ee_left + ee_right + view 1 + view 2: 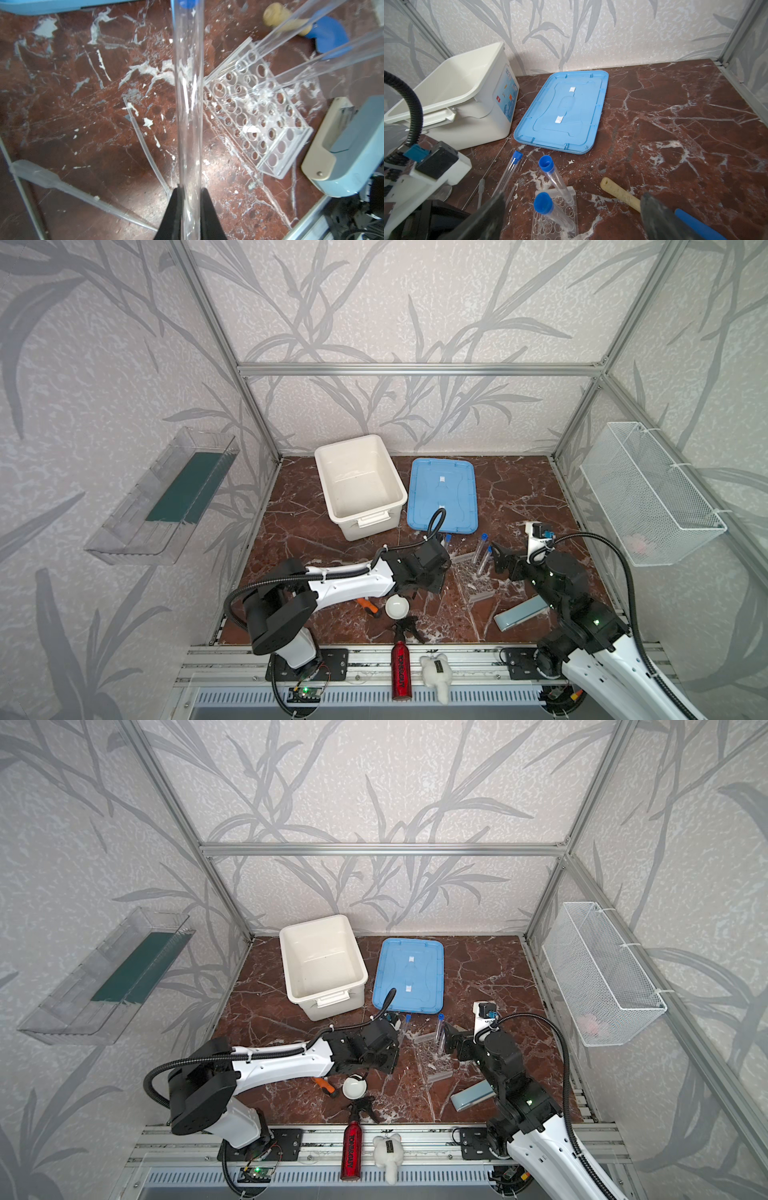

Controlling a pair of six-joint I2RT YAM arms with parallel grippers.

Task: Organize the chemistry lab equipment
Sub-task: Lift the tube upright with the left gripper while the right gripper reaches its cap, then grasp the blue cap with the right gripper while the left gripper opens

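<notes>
The left tool point(190, 199) pinches a long clear blue-capped tube point(188, 104) above the red marble table point(72, 124), just beside the clear plastic tube rack point(259, 116). Two more blue-capped tubes point(552, 176) stand tilted in that rack. The right tool point(571, 218) hangs spread wide near the rack.

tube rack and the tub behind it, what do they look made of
Tube rack: clear, glossy hard plastic, probably acrylic; the floor shows through it.
Tub: opaque white plastic, smooth with a soft sheen and moulded rim.
</notes>
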